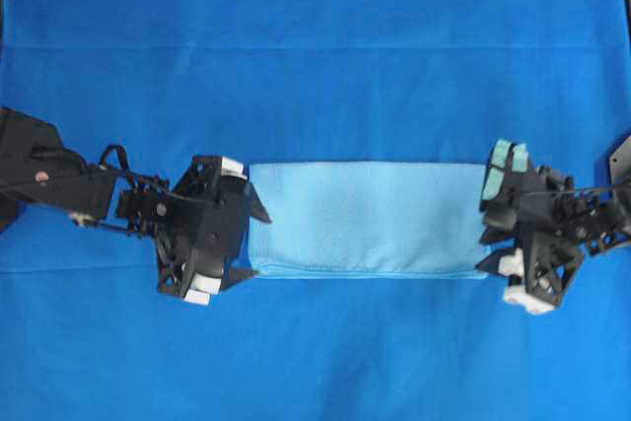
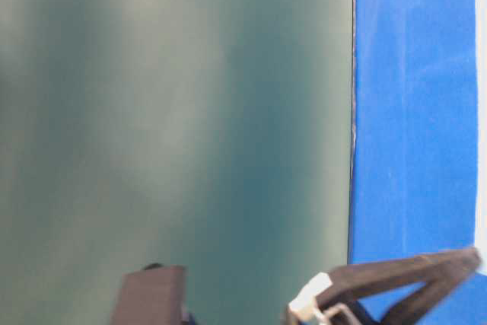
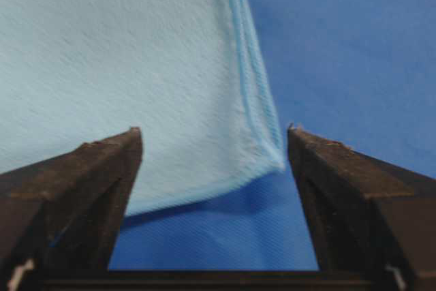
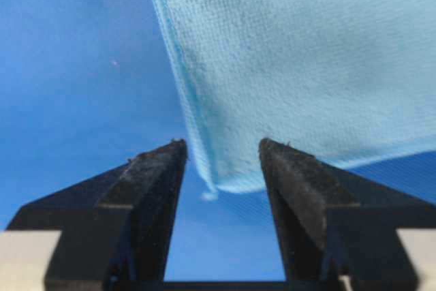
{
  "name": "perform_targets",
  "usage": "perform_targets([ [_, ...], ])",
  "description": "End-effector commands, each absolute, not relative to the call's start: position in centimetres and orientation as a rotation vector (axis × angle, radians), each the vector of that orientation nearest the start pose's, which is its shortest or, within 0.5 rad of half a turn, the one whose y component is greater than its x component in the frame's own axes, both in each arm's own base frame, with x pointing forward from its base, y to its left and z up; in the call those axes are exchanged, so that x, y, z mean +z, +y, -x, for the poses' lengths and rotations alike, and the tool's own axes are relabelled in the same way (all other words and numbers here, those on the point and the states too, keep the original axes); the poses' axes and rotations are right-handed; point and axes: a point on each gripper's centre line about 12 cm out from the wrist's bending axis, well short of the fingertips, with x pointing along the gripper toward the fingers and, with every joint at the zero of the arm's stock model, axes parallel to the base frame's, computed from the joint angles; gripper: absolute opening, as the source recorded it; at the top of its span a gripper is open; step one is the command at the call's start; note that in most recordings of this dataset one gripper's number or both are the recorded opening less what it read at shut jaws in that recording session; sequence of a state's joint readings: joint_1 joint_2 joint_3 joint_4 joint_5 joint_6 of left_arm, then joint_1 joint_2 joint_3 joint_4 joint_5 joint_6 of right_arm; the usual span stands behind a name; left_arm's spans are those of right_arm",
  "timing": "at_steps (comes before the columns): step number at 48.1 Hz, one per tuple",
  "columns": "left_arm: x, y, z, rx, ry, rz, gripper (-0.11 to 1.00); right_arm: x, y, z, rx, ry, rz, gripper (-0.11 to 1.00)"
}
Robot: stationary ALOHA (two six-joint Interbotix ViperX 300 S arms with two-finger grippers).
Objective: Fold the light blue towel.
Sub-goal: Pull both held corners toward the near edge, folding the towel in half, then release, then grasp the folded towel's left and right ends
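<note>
My left claw (image 1: 258, 241) and right claw (image 1: 490, 216) gape wide, holding nothing, flanking the light blue towel (image 1: 367, 219), folded flat into a strip.

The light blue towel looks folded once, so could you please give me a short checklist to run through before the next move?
1. Light blue towel lies as a flat rectangle, one fold done: ok.
2. Left gripper open, not pinching the towel: ok.
3. Right gripper open, not pinching the towel: ok.
4. Towel corner sits between the left gripper's fingers: ok.
5. Layers aligned at the hem: ok at this end.
6. Table-level view of the towel: cannot tell, towel not in view.
</note>
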State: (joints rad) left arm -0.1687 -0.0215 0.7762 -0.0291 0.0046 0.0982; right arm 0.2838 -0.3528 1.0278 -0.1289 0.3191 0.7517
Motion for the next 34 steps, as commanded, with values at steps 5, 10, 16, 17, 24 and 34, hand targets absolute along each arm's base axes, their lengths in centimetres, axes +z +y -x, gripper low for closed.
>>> perform_targets([
  [5, 15.7, -3.2, -36.1, -0.129, 0.707, -0.153, 0.72, 15.3, 2.6, -24.1, -0.209, 0.972, -0.370, 0.53],
  [10, 15.5, -1.3, -36.2, -0.079, 0.713, -0.134, 0.73, 15.1, 0.5, -24.0, -0.277, 0.972, -0.343, 0.53],
  [16, 14.8, 0.3, -36.1, -0.040, 0.737, -0.119, 0.73, 14.7, -0.6, -24.0, -0.308, 0.983, -0.315, 0.53],
  [17, 14.5, 0.6, -36.1, -0.032, 0.742, -0.114, 0.73, 14.6, -0.7, -24.0, -0.310, 0.984, -0.315, 0.53],
  [24, 13.2, 1.1, -36.4, -0.022, 0.774, -0.113, 0.73, 13.5, -1.0, -24.3, -0.318, 1.013, -0.303, 0.53],
  [34, 11.3, 2.3, -36.6, 0.007, 0.789, -0.104, 0.73, 11.1, -1.7, -24.5, -0.334, 1.051, -0.326, 0.53],
])
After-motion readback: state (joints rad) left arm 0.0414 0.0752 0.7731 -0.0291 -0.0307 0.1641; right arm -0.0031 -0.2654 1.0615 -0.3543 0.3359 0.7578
